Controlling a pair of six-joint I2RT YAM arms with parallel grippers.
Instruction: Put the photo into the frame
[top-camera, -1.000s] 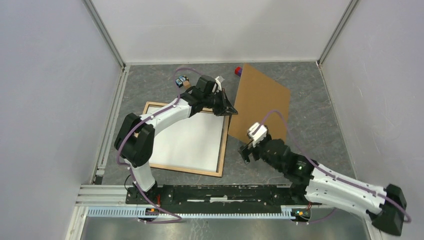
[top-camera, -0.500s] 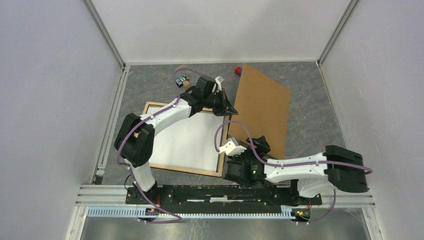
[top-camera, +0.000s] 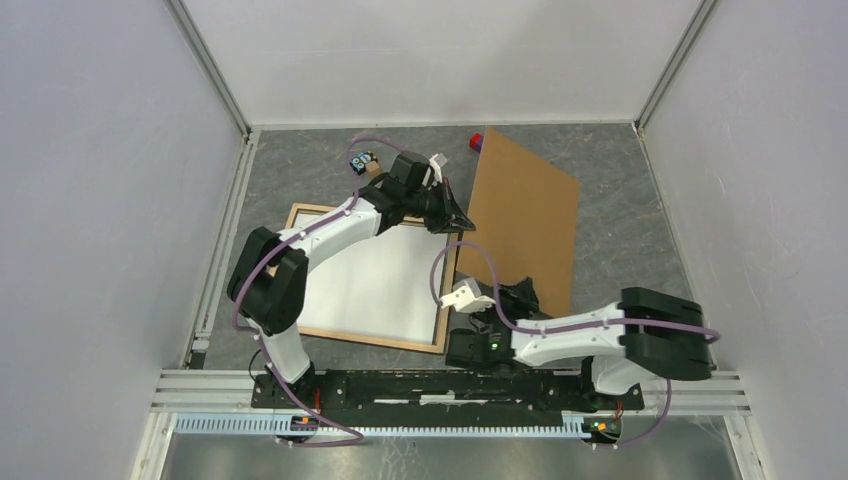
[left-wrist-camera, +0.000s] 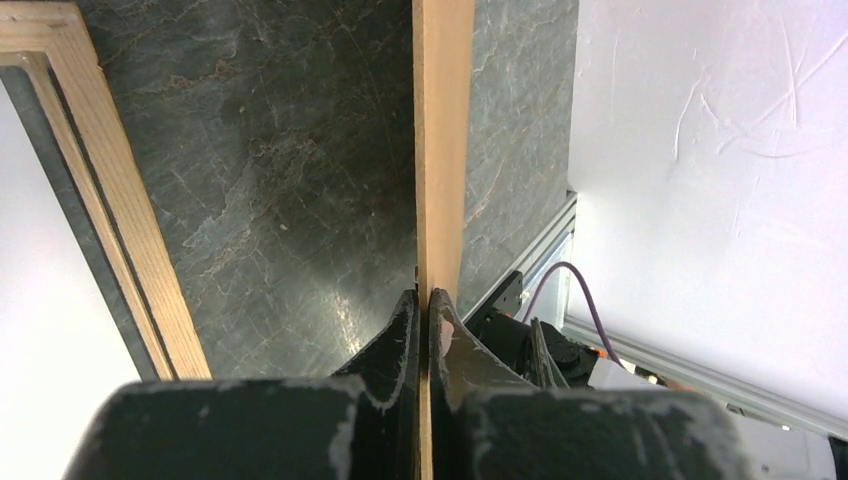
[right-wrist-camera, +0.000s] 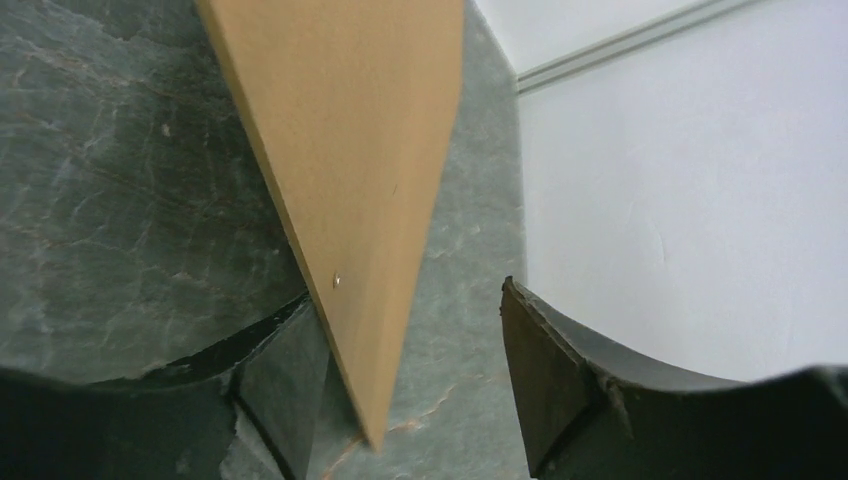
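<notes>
The light-wood frame (top-camera: 372, 340) lies flat left of centre, and the photo (top-camera: 375, 280) lies inside it, white side up. My left gripper (top-camera: 458, 222) is shut on the left edge of the brown backing board (top-camera: 525, 210) and holds that edge off the table. The left wrist view shows the board (left-wrist-camera: 440, 150) edge-on between the closed fingers, beside a frame rail (left-wrist-camera: 110, 200). My right gripper (top-camera: 515, 298) is at the board's near edge. In the right wrist view a board corner (right-wrist-camera: 350, 150) pokes between the open right gripper (right-wrist-camera: 400, 300), close to the left finger (right-wrist-camera: 275, 380).
A red and blue block (top-camera: 476, 141) sits at the back by the board's far corner. Small cubes (top-camera: 364, 162) lie behind the frame. An aluminium rail (top-camera: 215, 270) runs along the left side, and white walls enclose the stone-grey table (top-camera: 620, 200).
The right arm has shifted and turned at the board's near edge. Its jaws have narrowed a little. The left arm and board have stayed put.
</notes>
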